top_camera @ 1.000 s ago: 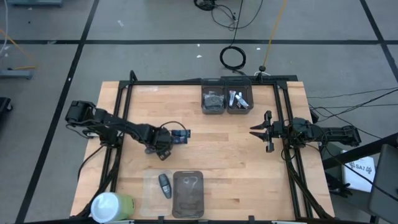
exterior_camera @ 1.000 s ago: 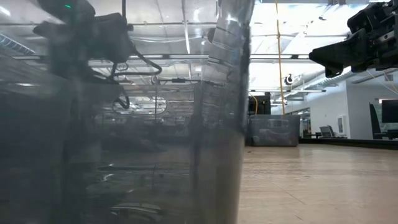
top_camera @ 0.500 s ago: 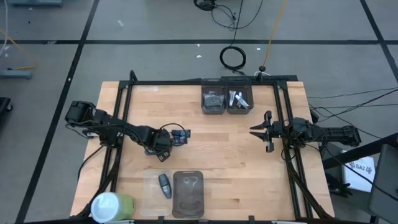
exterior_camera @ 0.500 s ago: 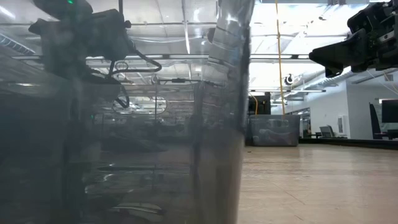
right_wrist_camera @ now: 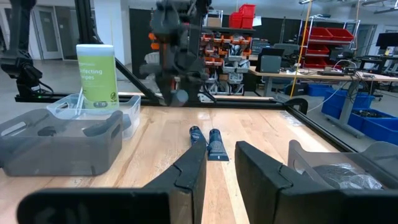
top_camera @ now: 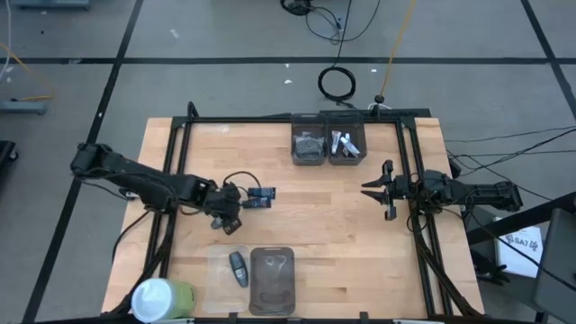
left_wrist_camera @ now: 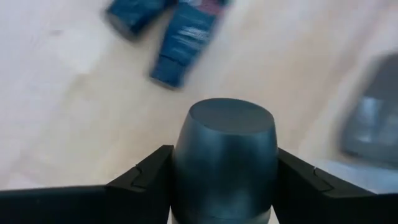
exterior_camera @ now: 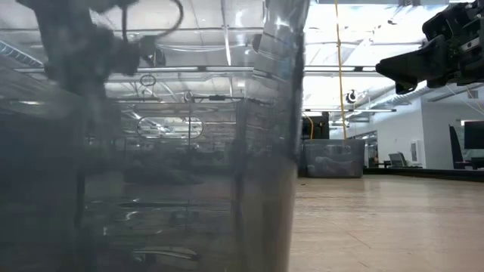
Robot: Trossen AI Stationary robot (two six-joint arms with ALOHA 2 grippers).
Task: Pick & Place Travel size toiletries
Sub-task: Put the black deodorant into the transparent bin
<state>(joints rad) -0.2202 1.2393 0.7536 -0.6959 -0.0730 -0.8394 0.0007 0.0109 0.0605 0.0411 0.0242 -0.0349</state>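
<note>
Grey bottle (left_wrist_camera: 225, 163): was held upright in left pincer (top_camera: 232, 203).
Blue packs (top_camera: 260, 195): lay just beside it.
Right pincer (top_camera: 382, 190): was parked well apart, narrowly parted, empty.

Grey oblong bottle (left_wrist_camera: 224, 163) between black fingers (left_wrist_camera: 140, 178). Two dark blue packs (left_wrist_camera: 185, 40) on pale wood table (top_camera: 342, 225). White-and-green cylinder (top_camera: 160, 299) at 7 o'clock. Smoky see-through bins (top_camera: 309, 142) at 12 o'clock, another (top_camera: 273, 281) at 6.
</note>
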